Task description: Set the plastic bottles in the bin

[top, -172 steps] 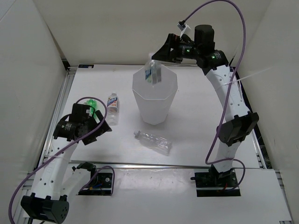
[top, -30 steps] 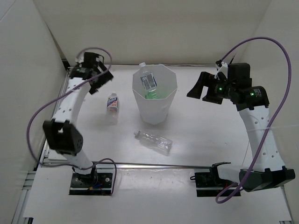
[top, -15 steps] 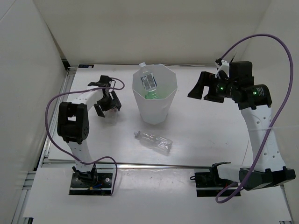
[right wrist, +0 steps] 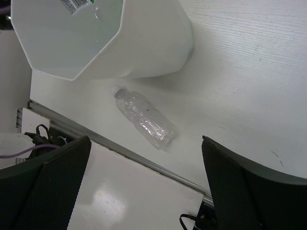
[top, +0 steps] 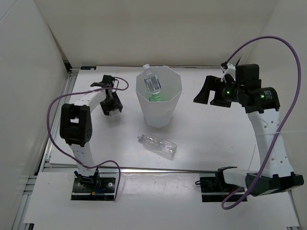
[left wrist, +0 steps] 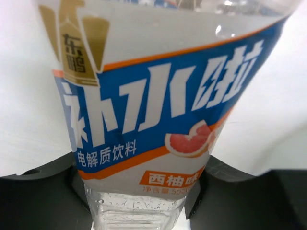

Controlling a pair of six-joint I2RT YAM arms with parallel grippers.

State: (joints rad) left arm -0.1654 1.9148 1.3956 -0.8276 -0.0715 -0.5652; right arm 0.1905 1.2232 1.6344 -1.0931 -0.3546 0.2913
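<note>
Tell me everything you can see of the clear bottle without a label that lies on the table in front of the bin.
The clear bottle has no label and looks like thin transparent plastic with ribbed, somewhat dented walls; it appears empty. It lies on its side on the white table, diagonally, with its neck end turned toward the bin and the left arm's side. It rests on the near side of the bin, apart from it. Only the table touches it.

a robot lab cell, white panel walls (top: 29,72) boxing in the table (top: 206,139).
</note>
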